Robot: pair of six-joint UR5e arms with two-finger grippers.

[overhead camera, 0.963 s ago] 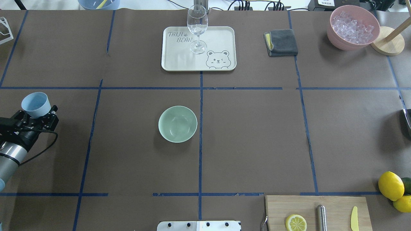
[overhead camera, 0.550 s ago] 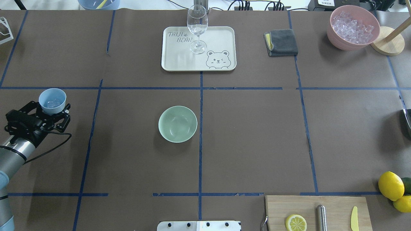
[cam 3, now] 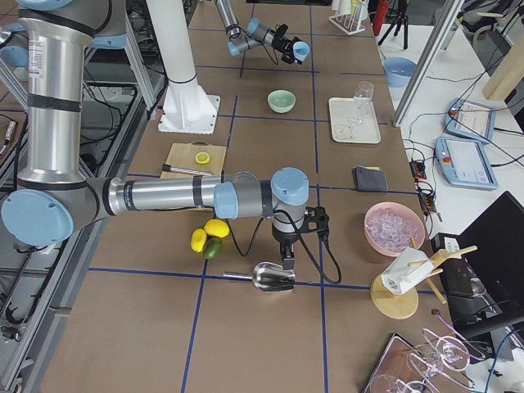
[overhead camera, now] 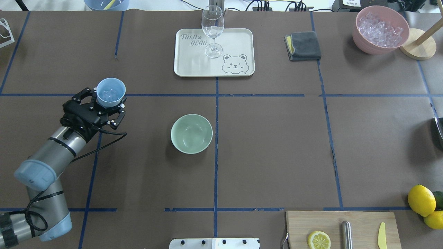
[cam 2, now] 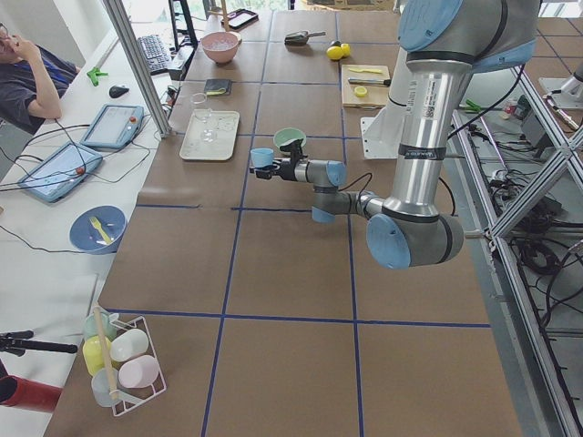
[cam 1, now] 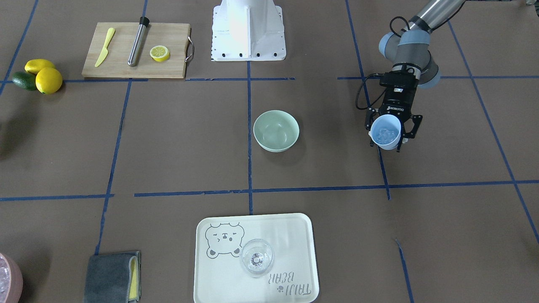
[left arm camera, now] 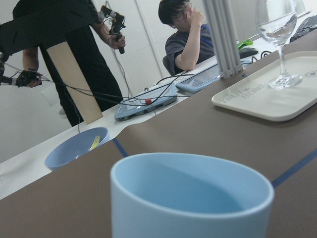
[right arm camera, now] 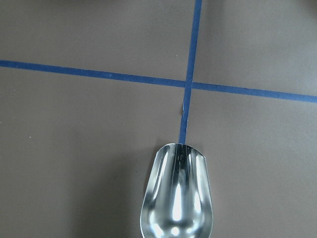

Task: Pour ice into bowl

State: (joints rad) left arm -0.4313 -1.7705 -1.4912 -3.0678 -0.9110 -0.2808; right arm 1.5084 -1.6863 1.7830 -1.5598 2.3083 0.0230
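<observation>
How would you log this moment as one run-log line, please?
left end effector: shut on upright blue cup | ice: inside cup | bowl: empty | right end effector: empty, open/shut state unclear

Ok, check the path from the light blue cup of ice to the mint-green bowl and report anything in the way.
Nothing visible is. The left tool holds the light blue cup with clear ice cubes inside; between it and the round mint-green bowl lies only bare brown table cover.

A wine glass [overhead camera: 212, 27] stands on a tray [overhead camera: 193, 62] at twelve o'clock of the bench [overhead camera: 277, 145]; a cutting board [overhead camera: 363, 226] lies at five.
</observation>
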